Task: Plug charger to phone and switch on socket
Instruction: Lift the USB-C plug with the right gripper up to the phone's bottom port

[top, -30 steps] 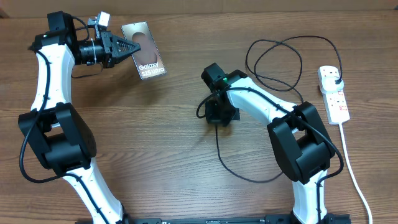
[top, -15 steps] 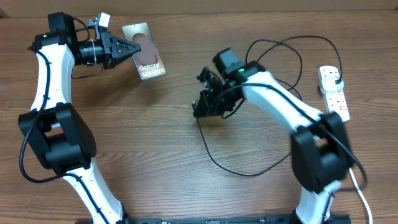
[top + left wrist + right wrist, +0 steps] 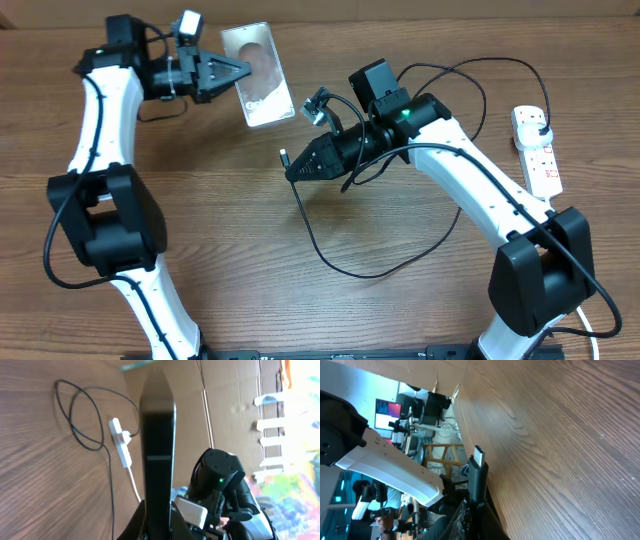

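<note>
My left gripper is shut on the phone, holding it off the table, tilted with its glossy face up; in the left wrist view the phone shows edge-on between the fingers. My right gripper is shut on the charger's connector end, whose tip points toward the back, a short way below and right of the phone. In the right wrist view the connector sticks up from the fingers. The black cable loops over the table to a plug in the white socket at right.
The socket's white cord runs down the right edge toward the front. The cable makes loops behind the right arm. In the left wrist view the socket and cable loops lie on the wooden table.
My right gripper lifted the connector end and carried it left and up toward the phone. My left gripper raised the phone and shifted it right, tilting it.
</note>
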